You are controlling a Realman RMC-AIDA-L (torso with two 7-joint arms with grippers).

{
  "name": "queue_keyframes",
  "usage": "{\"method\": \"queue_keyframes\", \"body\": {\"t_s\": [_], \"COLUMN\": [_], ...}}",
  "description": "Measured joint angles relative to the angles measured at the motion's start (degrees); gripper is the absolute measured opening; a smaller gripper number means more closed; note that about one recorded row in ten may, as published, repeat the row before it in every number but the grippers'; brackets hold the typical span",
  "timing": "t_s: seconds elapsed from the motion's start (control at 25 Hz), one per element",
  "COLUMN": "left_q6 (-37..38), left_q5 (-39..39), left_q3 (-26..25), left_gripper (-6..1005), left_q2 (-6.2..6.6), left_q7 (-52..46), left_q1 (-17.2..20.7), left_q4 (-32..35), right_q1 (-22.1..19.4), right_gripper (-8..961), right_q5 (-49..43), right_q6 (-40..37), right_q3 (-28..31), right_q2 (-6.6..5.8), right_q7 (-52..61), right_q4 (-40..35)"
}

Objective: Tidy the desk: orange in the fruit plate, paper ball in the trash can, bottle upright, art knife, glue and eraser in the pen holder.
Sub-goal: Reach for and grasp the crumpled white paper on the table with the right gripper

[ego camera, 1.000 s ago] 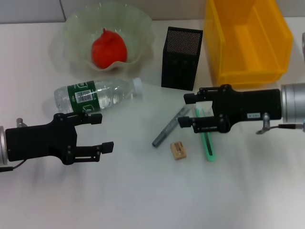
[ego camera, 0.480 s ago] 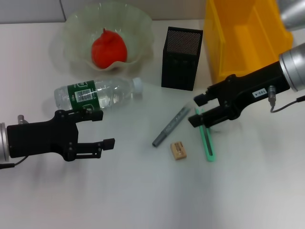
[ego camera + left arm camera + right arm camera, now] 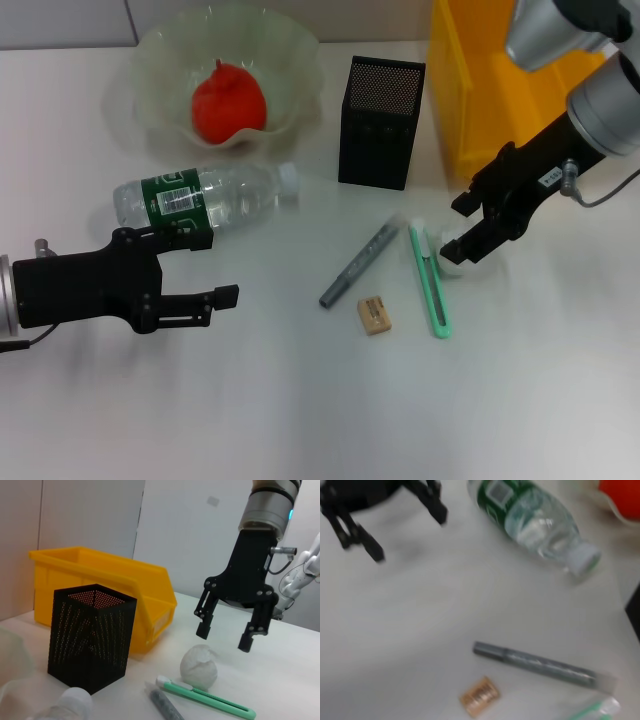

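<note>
The orange [image 3: 228,100] lies in the pale-green fruit plate [image 3: 150,62]. On its side in front of the plate is the bottle [image 3: 200,196], cap pointing right; it also shows in the right wrist view [image 3: 535,525]. My left gripper [image 3: 218,268] stands open just in front of it, holding nothing. My right gripper [image 3: 462,226] hangs open just above the paper ball [image 3: 449,256], apart from it in the left wrist view [image 3: 199,666]. The green art knife [image 3: 430,282], grey glue stick [image 3: 358,263] and eraser [image 3: 374,314] lie on the desk. The black pen holder [image 3: 380,122] stands behind them.
The yellow trash can [image 3: 470,100] stands at the back right, partly covered by my right arm. It sits close beside the pen holder [image 3: 92,636]. The white desk stretches bare along the front edge.
My right arm has swung to the right and tilted, uncovering the art knife and the paper ball. The left gripper has hardly moved.
</note>
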Motion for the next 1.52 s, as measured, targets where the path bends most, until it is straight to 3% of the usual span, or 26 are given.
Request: {"method": "queue_keyframes", "body": {"t_s": [0.56, 1.52], "left_q6": [-0.2, -0.6], "left_q5": [0.0, 0.1], "left_q3": [-1.3, -1.3], "left_gripper": [845, 844], "left_q2": [-0.55, -0.92], "left_q7": [-0.3, -0.9], "left_q1": [0.0, -0.1], "left_q4": [-0.1, -0.1], "right_q1": [0.8, 0.9], "right_gripper": [574, 564], "right_q5": [-3.5, -2.9], "right_q6": [6.9, 13.6], "right_q3": [-5.8, -9.3], "right_q2": [0.3, 0.42], "right_q7": [-0.3, -1.8], "right_q4": [2.4, 9.0]}}
